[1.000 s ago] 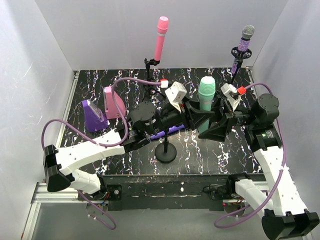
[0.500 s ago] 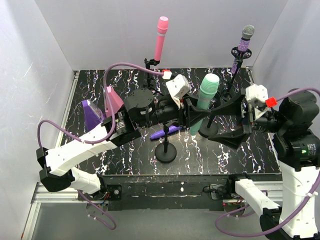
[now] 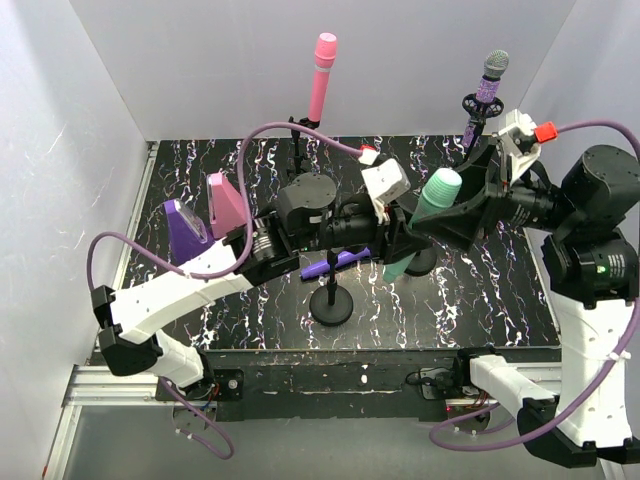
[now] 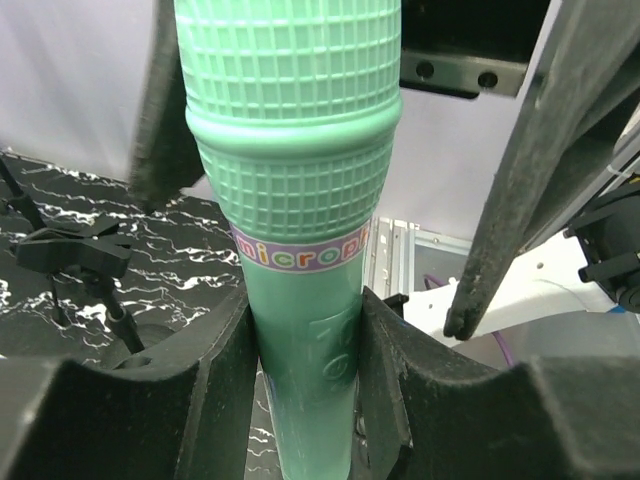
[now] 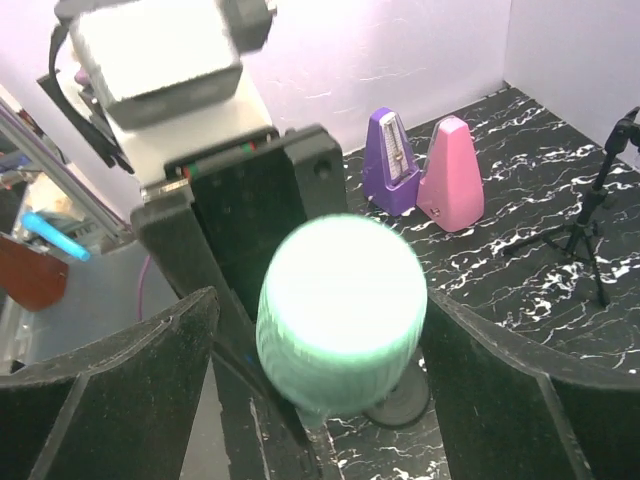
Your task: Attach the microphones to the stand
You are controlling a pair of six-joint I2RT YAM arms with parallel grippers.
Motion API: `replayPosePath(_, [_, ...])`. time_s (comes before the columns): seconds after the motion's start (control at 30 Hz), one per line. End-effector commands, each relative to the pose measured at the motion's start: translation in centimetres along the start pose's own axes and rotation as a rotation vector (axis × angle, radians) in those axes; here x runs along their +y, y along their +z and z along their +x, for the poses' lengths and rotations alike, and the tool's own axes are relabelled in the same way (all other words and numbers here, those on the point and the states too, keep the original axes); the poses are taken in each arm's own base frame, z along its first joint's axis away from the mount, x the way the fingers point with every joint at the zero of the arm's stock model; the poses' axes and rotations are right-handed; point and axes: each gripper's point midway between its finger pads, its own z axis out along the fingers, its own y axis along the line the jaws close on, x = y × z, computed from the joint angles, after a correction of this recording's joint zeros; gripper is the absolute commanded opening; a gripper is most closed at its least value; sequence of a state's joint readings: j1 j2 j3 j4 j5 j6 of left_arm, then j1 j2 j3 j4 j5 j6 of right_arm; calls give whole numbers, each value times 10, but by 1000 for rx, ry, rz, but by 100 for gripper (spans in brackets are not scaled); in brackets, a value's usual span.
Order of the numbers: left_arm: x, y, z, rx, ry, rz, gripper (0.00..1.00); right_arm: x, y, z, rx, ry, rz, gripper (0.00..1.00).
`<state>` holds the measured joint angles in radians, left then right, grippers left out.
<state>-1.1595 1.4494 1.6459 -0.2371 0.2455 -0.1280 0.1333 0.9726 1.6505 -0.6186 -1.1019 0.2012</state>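
My left gripper (image 3: 403, 238) is shut on the mint green microphone (image 3: 438, 192), clamping its handle (image 4: 305, 330) and holding it tilted, head up to the right, above the table. My right gripper (image 3: 442, 212) is open and straddles that microphone's head (image 5: 340, 310), with a gap on each side. The pink microphone (image 3: 323, 72) and the glittery purple microphone (image 3: 490, 88) stand in clips on stands at the back. The plain purple microphone (image 3: 336, 263) lies on the table under my left arm. A stand with a round base (image 3: 331, 303) rises in front of it.
A purple wedge-shaped box (image 3: 184, 230) and a pink one (image 3: 227, 205) stand at the left, also seen as purple (image 5: 392, 160) and pink (image 5: 452, 175). A second round base (image 5: 400, 405) lies under the green head. A thin tripod stand (image 5: 590, 230) stands at the back. White walls enclose three sides.
My right gripper rose from low beside the green microphone to its head and opened wider. My left gripper tilted the microphone.
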Motion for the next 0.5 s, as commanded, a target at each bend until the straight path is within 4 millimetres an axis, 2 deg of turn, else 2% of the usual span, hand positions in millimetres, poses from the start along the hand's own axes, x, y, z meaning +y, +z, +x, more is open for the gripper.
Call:
replayPosePath(0.0, [-8,1,-15,-23,0,48,0,6,3,-17,-44,32,-49,86])
replayPosePath(0.3, [-5,-3,-14,-16,11,30,0,8,3,-15,-45,72,-66,83])
replayPosePath(0.47, [-6,-11,-17,-28,15,22,0,8,5,-10,-37,143,-122,75])
